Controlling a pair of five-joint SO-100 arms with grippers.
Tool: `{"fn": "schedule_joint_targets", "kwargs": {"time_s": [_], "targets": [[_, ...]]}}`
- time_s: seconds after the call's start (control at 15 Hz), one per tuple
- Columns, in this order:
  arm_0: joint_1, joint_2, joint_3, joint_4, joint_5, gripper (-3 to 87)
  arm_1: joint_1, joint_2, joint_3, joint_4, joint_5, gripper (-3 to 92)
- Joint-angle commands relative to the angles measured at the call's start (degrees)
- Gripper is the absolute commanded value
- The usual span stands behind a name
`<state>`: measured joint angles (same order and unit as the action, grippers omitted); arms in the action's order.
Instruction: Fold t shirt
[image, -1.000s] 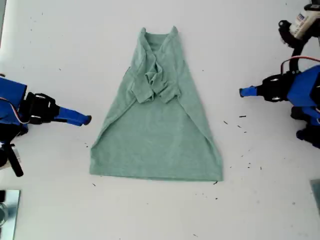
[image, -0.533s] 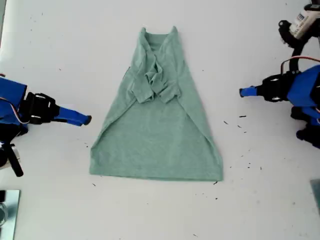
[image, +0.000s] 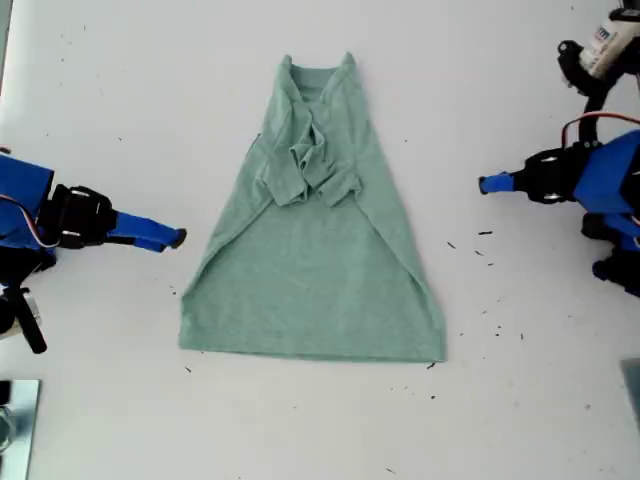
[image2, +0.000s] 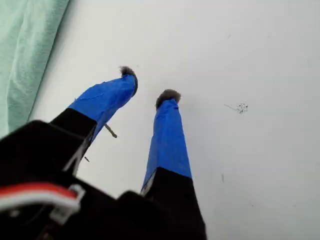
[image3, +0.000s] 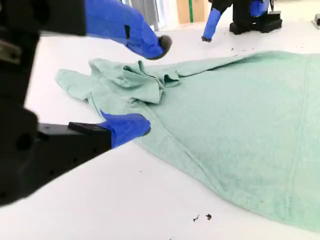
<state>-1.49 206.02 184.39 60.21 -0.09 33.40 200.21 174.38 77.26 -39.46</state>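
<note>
Change: nothing much has moved; the shirt lies as it did a second ago and both arms sit at the same places.

Exterior view, shirt: the shirt lies flat on the white table, about mid-view, with the neck toward the top edge and the hem toward the bottom.
Exterior view, shape: both sleeves are folded in and bunched over the chest, so the outline runs narrow at the neck and wide at the hem.
Exterior view, my second gripper: my second gripper is at the exterior view's left, pointing at the shirt's side edge, near it but apart.
Exterior view, my first gripper: my first gripper is at the exterior view's right, pointing at the shirt and well apart from it.
Exterior view, specks: dark specks dot the table below my first gripper.

First wrist view, gripper: my first gripper has its blue-taped fingers spread over bare table, holding nothing.
First wrist view, shirt: only an edge of the shirt shows, clear of the fingers.

Second wrist view, gripper: my second gripper stands wide apart and empty, with its lower finger just beside the shirt's edge.
Second wrist view, shirt: the shirt spreads ahead, with the bunched sleeves between the fingertips as seen from here.
Second wrist view, far side: the other arm stands beyond the shirt.
</note>
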Motion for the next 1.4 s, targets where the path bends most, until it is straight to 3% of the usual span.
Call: {"fn": "schedule_joint_targets", "kwargs": {"time_s": [0.0,0.13,0.2,0.33,0.4,0.47,0.53,0.67,0.87,1.07,1.13,1.2,1.33], "targets": [[-1.05,0.44,0.53,0.00,0.18,20.9,-7.21,0.26,3.25,0.09,3.96,11.5],[-3.25,0.53,0.44,-1.05,-1.76,-0.2,-12.57,0.26,3.25,0.09,-1.41,11.1],[-2.99,0.53,0.44,-0.70,-5.98,-0.2,-12.04,0.26,3.25,0.09,0.00,11.0],[-0.26,0.53,0.26,-0.26,-5.45,-0.2,-12.13,0.26,3.25,0.09,22.32,11.1],[2.29,0.53,0.26,0.35,-1.49,4.8,-12.39,0.35,3.25,0.09,28.04,10.0],[2.11,0.53,0.79,-0.35,2.55,6.0,-15.03,0.53,2.46,-0.26,28.92,2.1],[0.00,0.53,1.05,-0.62,4.92,-0.1,-19.51,0.53,-0.18,-0.97,25.40,2.1],[-0.35,0.53,1.05,-0.70,4.92,-0.1,-24.35,-0.44,-8.79,-2.64,27.51,2.2],[-1.41,0.53,1.14,-0.79,5.98,-0.1,-31.73,-41.84,-43.24,1.58,27.69,2.2],[-1.05,0.53,1.23,-0.88,6.33,-0.1,-37.27,-70.40,-77.52,19.60,24.35,2.0],[-0.88,0.53,1.23,-0.88,6.33,-0.1,-39.55,-76.03,-84.55,23.03,23.99,14.2],[-0.88,0.53,1.23,-0.88,6.59,-0.1,-41.13,-79.37,-88.07,22.41,23.29,37.9],[-1.14,0.53,1.32,-0.97,7.12,-0.1,-42.89,-83.50,-89.38,22.50,23.91,37.7]]}}
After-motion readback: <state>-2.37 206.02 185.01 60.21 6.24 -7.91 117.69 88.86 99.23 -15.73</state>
